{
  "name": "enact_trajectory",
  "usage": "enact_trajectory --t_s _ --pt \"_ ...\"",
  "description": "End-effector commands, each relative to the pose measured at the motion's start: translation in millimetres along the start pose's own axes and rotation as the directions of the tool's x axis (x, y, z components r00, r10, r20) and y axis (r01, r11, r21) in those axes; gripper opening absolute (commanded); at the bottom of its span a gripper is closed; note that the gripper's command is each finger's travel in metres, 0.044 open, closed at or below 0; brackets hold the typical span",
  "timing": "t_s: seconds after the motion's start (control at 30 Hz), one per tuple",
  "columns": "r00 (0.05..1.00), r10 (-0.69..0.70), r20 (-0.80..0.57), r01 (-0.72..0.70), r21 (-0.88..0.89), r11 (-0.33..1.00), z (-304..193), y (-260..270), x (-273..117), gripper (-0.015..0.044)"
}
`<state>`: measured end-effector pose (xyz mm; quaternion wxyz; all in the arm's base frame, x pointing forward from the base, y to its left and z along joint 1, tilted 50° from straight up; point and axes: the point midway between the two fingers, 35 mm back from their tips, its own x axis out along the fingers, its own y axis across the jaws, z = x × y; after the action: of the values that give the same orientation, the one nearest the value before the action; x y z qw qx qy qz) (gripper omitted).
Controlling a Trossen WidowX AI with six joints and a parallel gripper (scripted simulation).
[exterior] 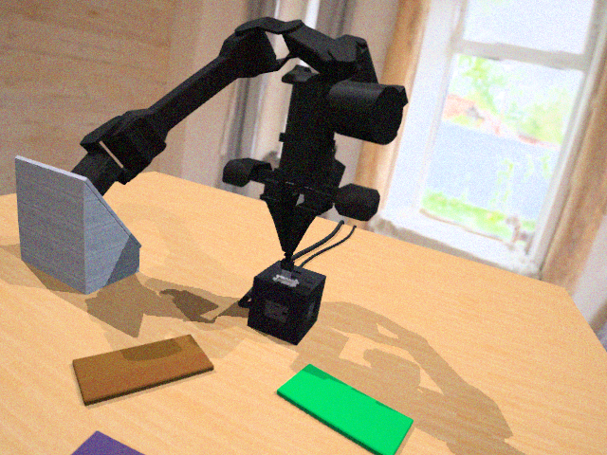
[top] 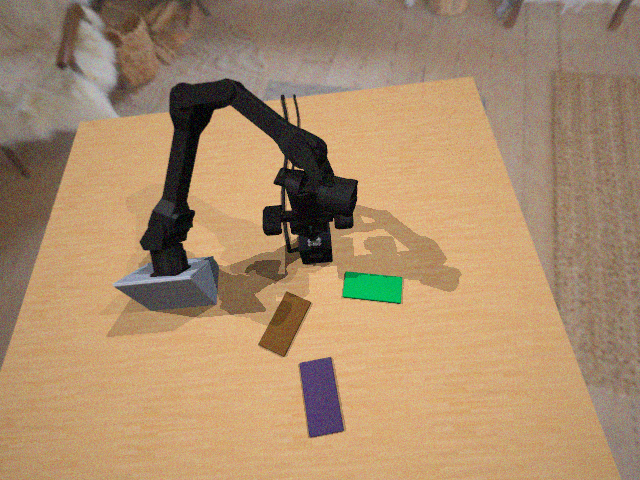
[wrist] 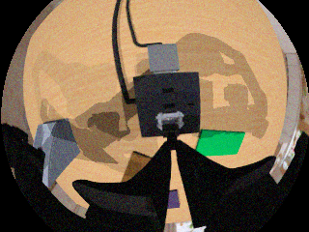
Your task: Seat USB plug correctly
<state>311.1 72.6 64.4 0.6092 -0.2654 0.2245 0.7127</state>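
Observation:
The black power cube (top: 315, 254) (exterior: 274, 313) (wrist: 145, 106) stands on the table. A pale metallic bracket shape (exterior: 285, 280) (wrist: 170, 121) shows at the socket on its top. The USB plug is small and black, at that socket, mostly hidden by the fingertips. My gripper (exterior: 287, 255) (wrist: 173, 145) points down over the cube top, its two fingertips closed together on the plug. In the top view the arm hides the fingertips. How deep the plug sits and which way round it is cannot be made out.
Two black cables (exterior: 323, 240) (wrist: 116, 48) run behind the cube. A grey block (wrist: 163, 58) adjoins its far side. A green slab (top: 372, 287) (exterior: 345, 409), a brown slab (top: 284, 324) (exterior: 141, 367) and a purple slab (top: 321, 397) lie nearby. The arm stands on a grey wedge base (top: 175, 294) (exterior: 51, 225).

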Motion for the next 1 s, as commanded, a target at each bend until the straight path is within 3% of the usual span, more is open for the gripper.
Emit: enact_trajectory --t_s 0.0,0.77,0.97 --pt "1.000 -0.005 -0.008 0.004 -0.011 1.000 -0.5 -2.4 -5.0 0.0000" --pt "1.000 -0.004 -0.008 0.004 -0.009 1.000 -0.5 -2.1 -17.7 0.0000" --pt "1.000 -0.002 -0.003 0.003 0.080 0.997 -0.1 -0.8 -15.9 0.0000"
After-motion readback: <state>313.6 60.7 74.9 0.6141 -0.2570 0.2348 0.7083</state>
